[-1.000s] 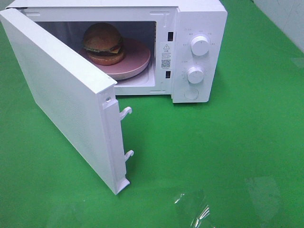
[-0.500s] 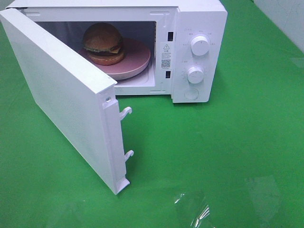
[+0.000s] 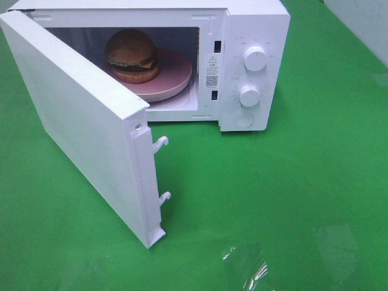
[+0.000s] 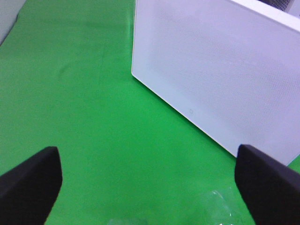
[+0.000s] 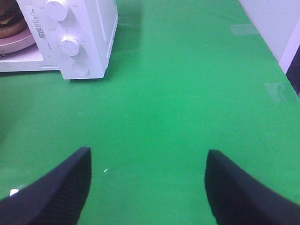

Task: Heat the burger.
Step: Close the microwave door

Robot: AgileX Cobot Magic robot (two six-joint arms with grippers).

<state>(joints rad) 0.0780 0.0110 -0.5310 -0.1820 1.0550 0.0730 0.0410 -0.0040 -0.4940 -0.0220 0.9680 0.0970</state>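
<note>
The burger [image 3: 131, 56], with a brown domed bun, sits on a flat pink plate [image 3: 176, 76] inside the white microwave [image 3: 254, 30]. The microwave door [image 3: 79, 121] stands wide open, swung out to the left. Neither gripper shows in the exterior high view. In the left wrist view my left gripper [image 4: 150, 187] is open and empty, facing the door's outer face [image 4: 220, 70] over green cloth. In the right wrist view my right gripper [image 5: 147, 187] is open and empty over the cloth, apart from the microwave's control panel [image 5: 65, 37]; a sliver of burger [image 5: 8, 19] and plate [image 5: 16, 42] shows.
Two round knobs [image 3: 255, 58] [image 3: 249, 95] and a round button [image 3: 244, 120] are on the microwave's right panel. Two latch hooks [image 3: 160, 143] stick out of the door's edge. Clear tape patches [image 3: 248, 267] lie on the green tabletop. A pale wall [image 3: 364, 24] rises at the far right.
</note>
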